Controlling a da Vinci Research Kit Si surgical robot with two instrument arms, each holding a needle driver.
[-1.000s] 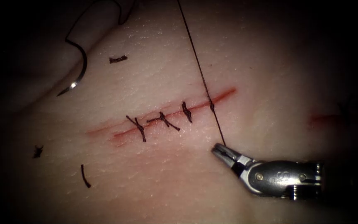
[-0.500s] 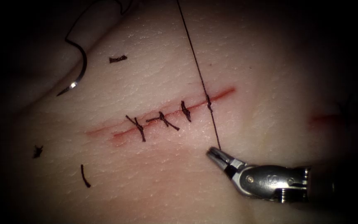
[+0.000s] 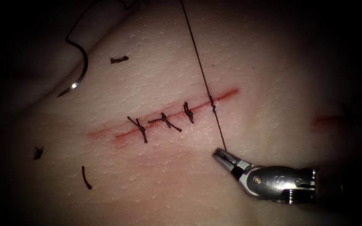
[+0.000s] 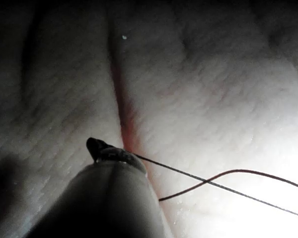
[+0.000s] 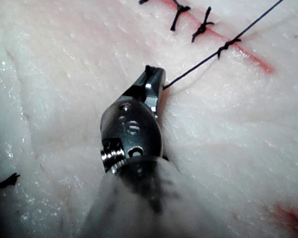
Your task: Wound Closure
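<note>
right tool [image 3: 223, 155]: jaws clenched on thread [image 3: 202, 75] just below the cut [image 3: 168, 117] | left tool [image 4: 107, 151]: grips thread | needle [image 3: 78, 77]: free on tissue [image 3: 273, 62], far upper left | bare tissue right of the cut

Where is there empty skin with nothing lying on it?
Bare tissue lies right of the taut thread, above the right end effector, which grips that thread. Another bare patch lies between the cut end and that tool. Crowded: the stitches along the cut, and the loose needle upper left.
</note>
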